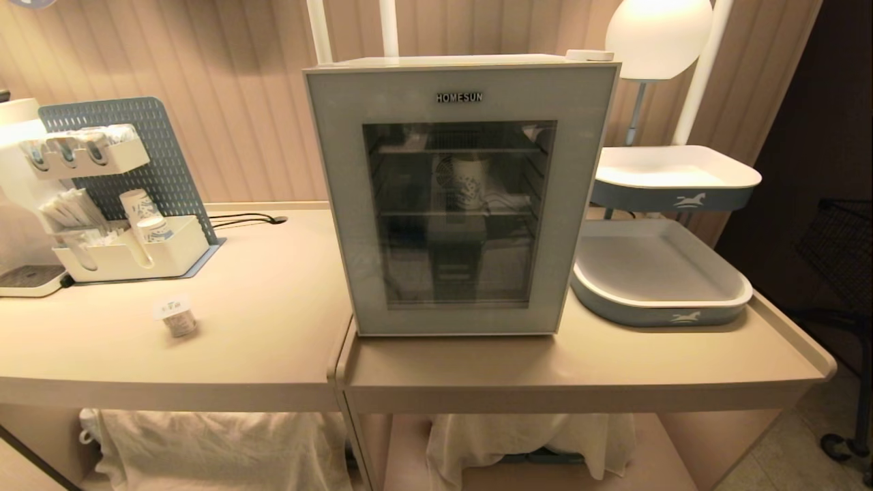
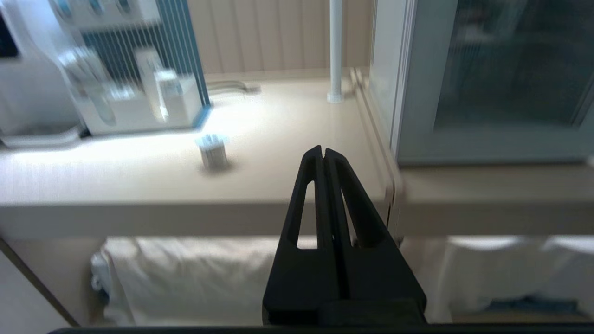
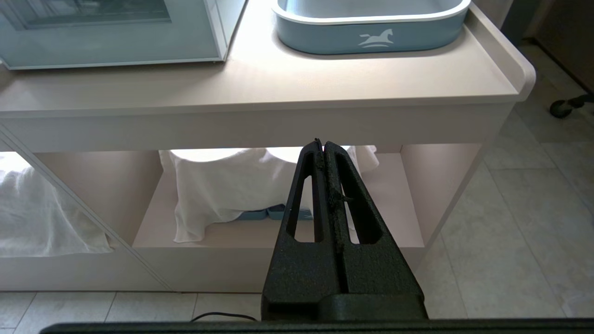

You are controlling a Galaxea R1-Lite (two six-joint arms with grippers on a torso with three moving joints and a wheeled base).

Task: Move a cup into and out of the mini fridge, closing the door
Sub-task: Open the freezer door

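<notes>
Evidently pre-start: both pincers (image 2: 323,153) (image 3: 323,144) pressed together, door (image 1: 460,198) closed, cup (image 1: 179,317) on surface (image 1: 273,327); next, open left pincer.

Counter (image 1: 273,286): two beige units side by side, seam near the middle.
Organiser (image 1: 129,256): far left, white bin against a blue pegboard (image 1: 136,129), holding patterned paper cups (image 1: 140,204).
Trays (image 1: 658,273): right, two blue-and-white tiers, horse logo.
Lamp (image 1: 658,34): far right, white globe.
Cloths (image 1: 225,450): white, on the shelves below.
</notes>
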